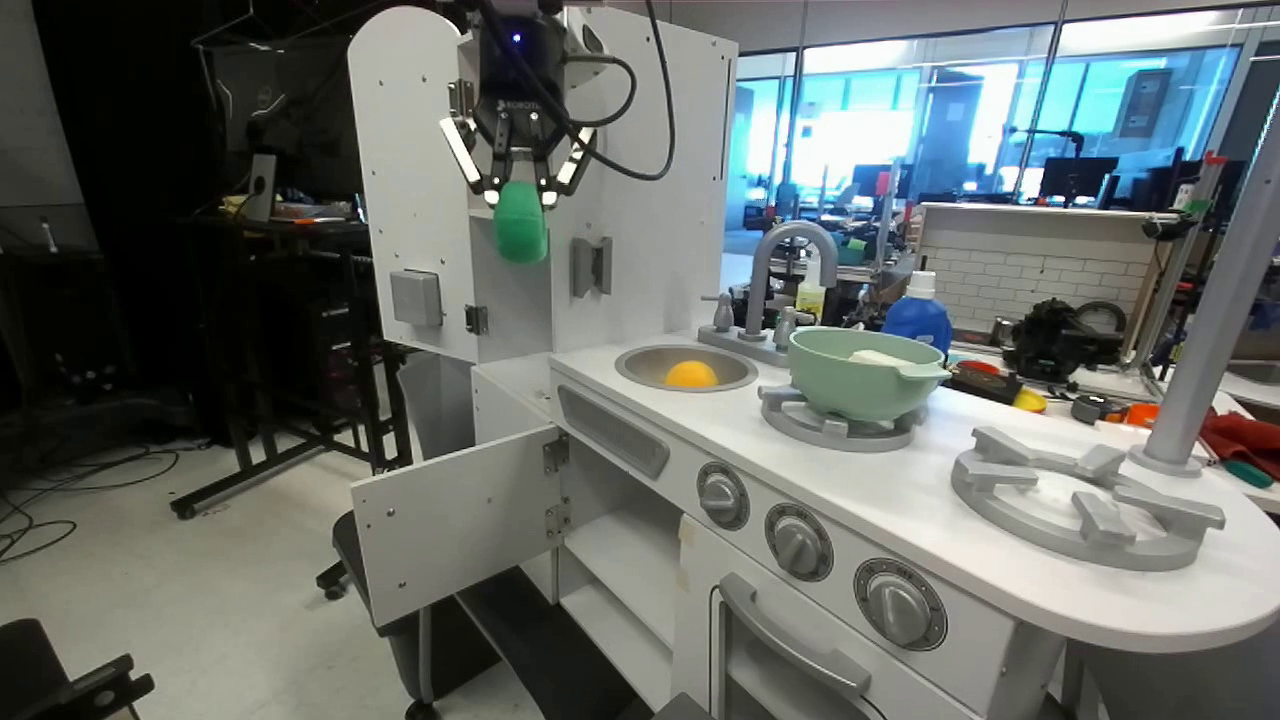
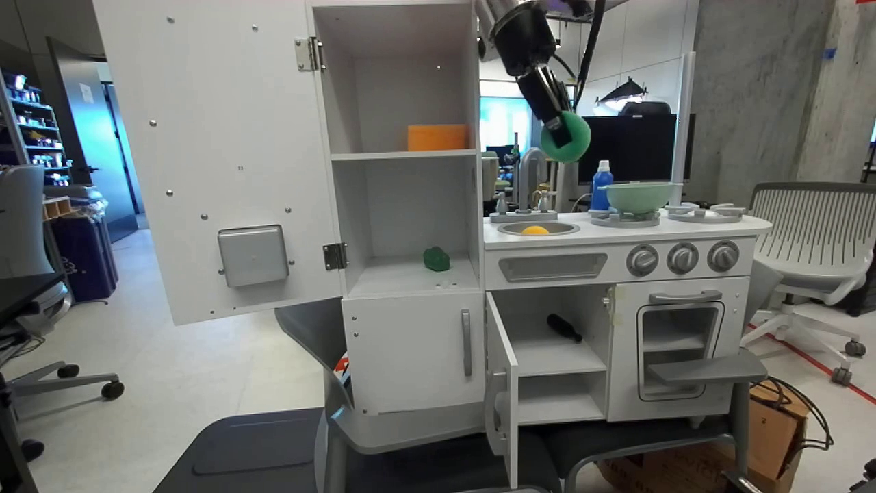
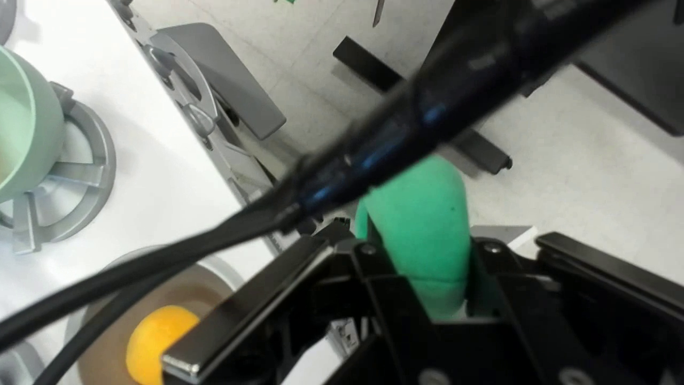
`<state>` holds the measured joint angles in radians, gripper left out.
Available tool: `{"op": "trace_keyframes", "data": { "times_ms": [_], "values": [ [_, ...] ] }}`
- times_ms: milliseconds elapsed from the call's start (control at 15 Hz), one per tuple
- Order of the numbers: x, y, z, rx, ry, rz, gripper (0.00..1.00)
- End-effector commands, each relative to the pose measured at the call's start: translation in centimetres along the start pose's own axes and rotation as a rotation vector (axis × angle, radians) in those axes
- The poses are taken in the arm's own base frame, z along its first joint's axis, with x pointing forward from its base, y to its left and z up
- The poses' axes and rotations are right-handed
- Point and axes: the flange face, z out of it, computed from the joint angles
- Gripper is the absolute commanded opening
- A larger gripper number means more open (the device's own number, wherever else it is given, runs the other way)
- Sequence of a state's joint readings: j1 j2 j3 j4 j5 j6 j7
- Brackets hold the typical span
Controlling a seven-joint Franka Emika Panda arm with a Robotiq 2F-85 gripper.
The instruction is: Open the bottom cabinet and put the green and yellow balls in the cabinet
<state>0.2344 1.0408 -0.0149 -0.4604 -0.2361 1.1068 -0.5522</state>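
While an exterior view squarely facing the white toy kitchen [image 2: 617,263] shows the bottom cabinet [image 2: 547,305] open, low and right of center, with a black object [image 2: 564,327] on its shelf, the broad inner face of its door [image 1: 455,525] spreads across the lower left of an exterior view. A dark green lump [image 2: 436,259] and an orange block [image 2: 438,137] inside the tall cupboard [image 2: 410,89] show in an exterior view alone. The yellow ball [image 1: 691,375] sits in the round sink [image 1: 738,368]; both exterior views give its upper part, while the wrist view looks down on it at lower left, partly covered by the gripper [image 1: 520,198].

Clasping the green ball [image 1: 522,232], the gripper has its fingertips [image 1: 549,199] pressed to opposite sides, parted by just the ball's thickness; the ball hangs in the air, high in both exterior views and right of center in the wrist view.

Smooth and matte, the green ball [image 2: 580,140] has a round outline in an exterior view, yet appears narrow and blunt-ended in the wrist view. The pale green bowl [image 1: 870,390], smooth-walled, rests on a grey ring-shaped burner [image 1: 845,437]. A glossy black cable [image 3: 374,147] slants across the wrist view.
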Motion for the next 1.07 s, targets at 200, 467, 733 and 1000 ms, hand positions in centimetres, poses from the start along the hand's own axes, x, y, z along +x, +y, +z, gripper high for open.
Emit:
{"op": "trace_keyframes", "data": {
  "times_ms": [200,467,733,1000],
  "values": [
    [-0.5,-4.5,1.8,0.155,-0.194,-0.261,0.06],
    [0.9,-9.2,4.9,0.233,-0.352,-0.396,0.06],
    [3.2,-13.7,11.8,0.281,-0.555,-0.402,0.06],
    [2.8,-17.9,16.0,0.236,-0.733,-0.399,0.06]
  ]
}}
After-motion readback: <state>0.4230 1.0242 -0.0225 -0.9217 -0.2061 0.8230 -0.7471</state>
